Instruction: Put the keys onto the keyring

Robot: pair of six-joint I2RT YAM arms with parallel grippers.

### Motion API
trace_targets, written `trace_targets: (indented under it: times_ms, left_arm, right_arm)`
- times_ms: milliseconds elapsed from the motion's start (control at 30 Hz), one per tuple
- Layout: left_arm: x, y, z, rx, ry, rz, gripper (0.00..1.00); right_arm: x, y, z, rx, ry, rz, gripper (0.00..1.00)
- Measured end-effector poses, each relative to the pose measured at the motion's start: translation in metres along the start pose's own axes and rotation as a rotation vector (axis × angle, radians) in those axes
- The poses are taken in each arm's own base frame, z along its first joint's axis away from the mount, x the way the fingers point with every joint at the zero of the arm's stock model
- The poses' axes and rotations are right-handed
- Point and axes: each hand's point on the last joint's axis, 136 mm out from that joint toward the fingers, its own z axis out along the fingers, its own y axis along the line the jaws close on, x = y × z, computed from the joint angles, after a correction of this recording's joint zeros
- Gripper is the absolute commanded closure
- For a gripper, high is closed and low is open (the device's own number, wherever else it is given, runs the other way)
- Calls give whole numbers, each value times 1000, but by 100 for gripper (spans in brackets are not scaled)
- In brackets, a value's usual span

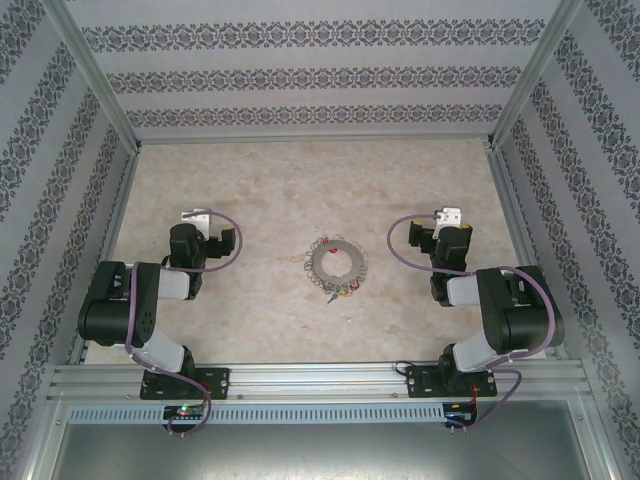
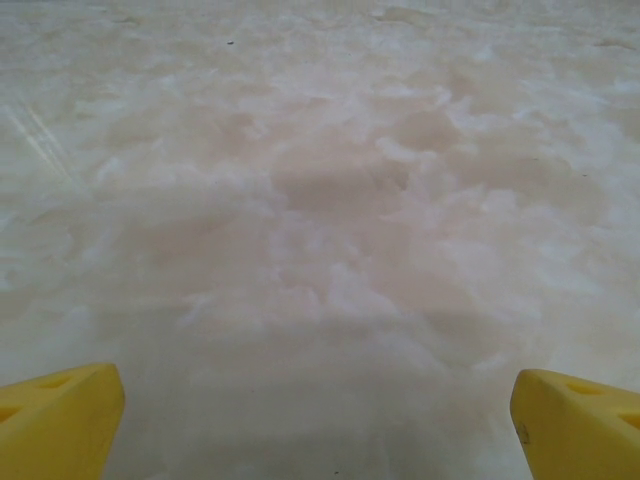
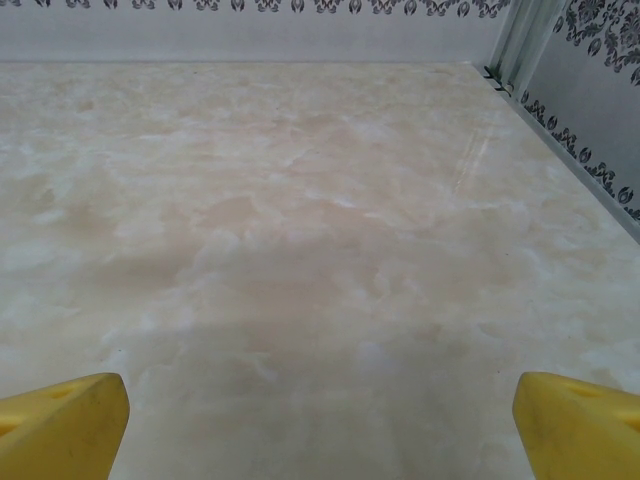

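Note:
The keyring (image 1: 325,262), a grey hoop fringed with small silvery links, lies flat in the middle of the marbled table (image 1: 260,180). Small keys with red, yellow and green heads (image 1: 342,292) cluster at its near rim, and a red speck (image 1: 330,239) sits at its far rim. Whether they hang on the ring I cannot tell. My left gripper (image 1: 198,218) rests well left of the ring and my right gripper (image 1: 447,217) well right of it. In each wrist view the yellow fingers (image 2: 60,420) (image 3: 580,425) stand wide apart over bare table, so both the left gripper (image 2: 315,405) and the right gripper (image 3: 320,410) are open and empty.
Patterned walls (image 1: 300,70) with aluminium posts (image 1: 95,80) enclose the table on three sides. A metal rail (image 1: 320,378) carrying both arm bases runs along the near edge. In the right wrist view the right wall (image 3: 590,150) stands close.

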Motion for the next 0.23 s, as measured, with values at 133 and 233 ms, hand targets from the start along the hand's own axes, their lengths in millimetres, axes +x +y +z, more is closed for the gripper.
trace_targets:
  times_ms: [133,233]
  left_arm:
    - [0,0,0,0,0,0,0]
    - [0,0,0,0,0,0,0]
  right_arm:
    - [-3,0,1,-1,-4,1,2]
    - [-10,1,4,-1,-20,4,2]
